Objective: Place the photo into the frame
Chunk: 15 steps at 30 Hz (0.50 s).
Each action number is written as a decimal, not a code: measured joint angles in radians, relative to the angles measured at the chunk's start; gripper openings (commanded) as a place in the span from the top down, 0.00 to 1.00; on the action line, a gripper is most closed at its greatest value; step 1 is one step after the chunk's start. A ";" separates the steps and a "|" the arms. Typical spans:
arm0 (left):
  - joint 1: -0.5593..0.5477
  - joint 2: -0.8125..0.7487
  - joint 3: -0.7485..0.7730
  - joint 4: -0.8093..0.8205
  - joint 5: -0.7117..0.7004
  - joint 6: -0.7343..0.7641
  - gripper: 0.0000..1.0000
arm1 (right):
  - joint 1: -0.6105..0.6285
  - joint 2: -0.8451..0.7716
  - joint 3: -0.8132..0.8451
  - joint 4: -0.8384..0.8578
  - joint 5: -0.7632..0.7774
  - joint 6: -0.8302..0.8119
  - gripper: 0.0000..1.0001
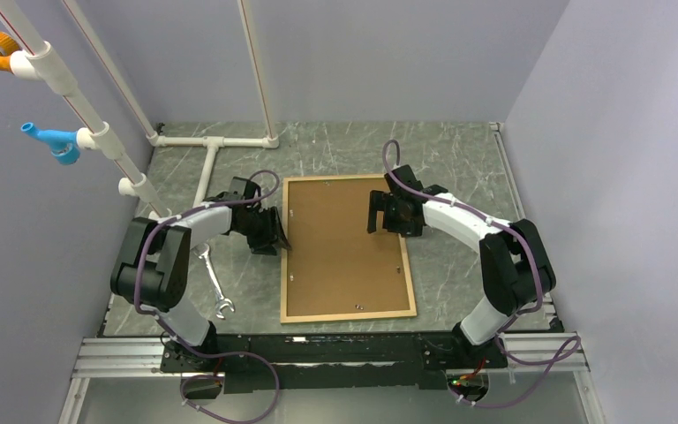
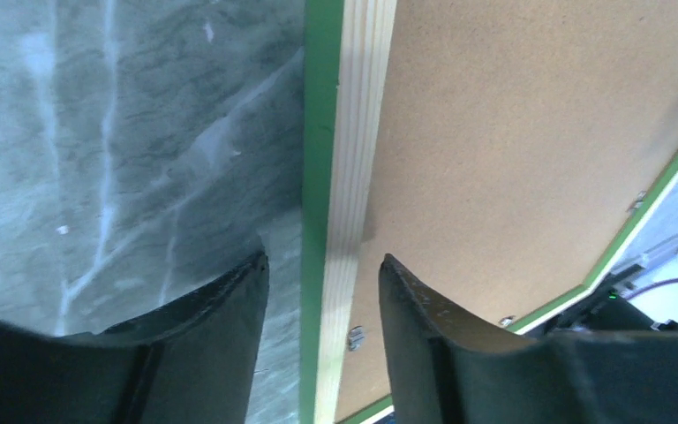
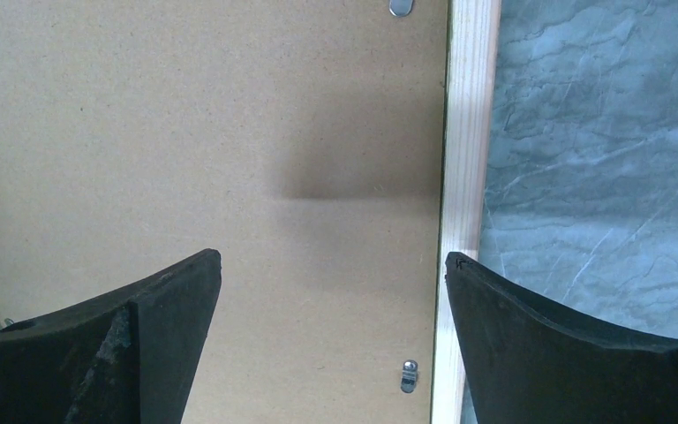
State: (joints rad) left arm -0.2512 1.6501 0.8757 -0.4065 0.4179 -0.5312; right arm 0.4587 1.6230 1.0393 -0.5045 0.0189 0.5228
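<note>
The frame lies back side up in the middle of the table, light tan wood border up, green on its outer edge. A plain brown backing board fills it. The photo is hidden. My left gripper straddles the frame's left border: one finger is over the table, the other over the board, with gaps on both sides. My right gripper hovers wide open over the frame's right side, one finger above the board, the other above the right border.
A metal wrench lies on the table left of the frame, beside the left arm. White PVC pipes run along the back left. Small metal clips sit along the board's edges. Grey walls close in three sides.
</note>
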 measured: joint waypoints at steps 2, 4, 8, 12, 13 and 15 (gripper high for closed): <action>0.000 -0.014 0.000 -0.012 -0.018 0.011 0.34 | 0.000 0.000 0.003 -0.006 0.003 0.000 0.00; 0.000 -0.036 0.000 -0.030 -0.045 0.023 0.27 | 0.000 -0.002 0.004 -0.013 0.003 0.000 0.00; 0.000 -0.088 0.000 -0.052 -0.087 0.042 0.19 | -0.017 -0.013 -0.003 -0.016 -0.012 0.000 0.00; -0.008 -0.162 -0.023 -0.049 -0.103 0.045 0.14 | -0.079 -0.065 -0.072 0.003 -0.063 0.002 0.00; -0.013 -0.179 -0.033 -0.048 -0.104 0.045 0.14 | -0.094 -0.080 -0.095 0.008 -0.072 0.003 0.00; -0.029 -0.209 -0.056 -0.048 -0.106 0.045 0.13 | -0.129 -0.118 -0.150 0.011 -0.096 0.005 0.00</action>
State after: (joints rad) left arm -0.2806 1.4414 0.8192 -0.4541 0.3115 -0.4862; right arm 0.3302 1.5047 0.8890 -0.4931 -0.0772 0.5274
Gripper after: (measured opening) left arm 0.858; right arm 0.994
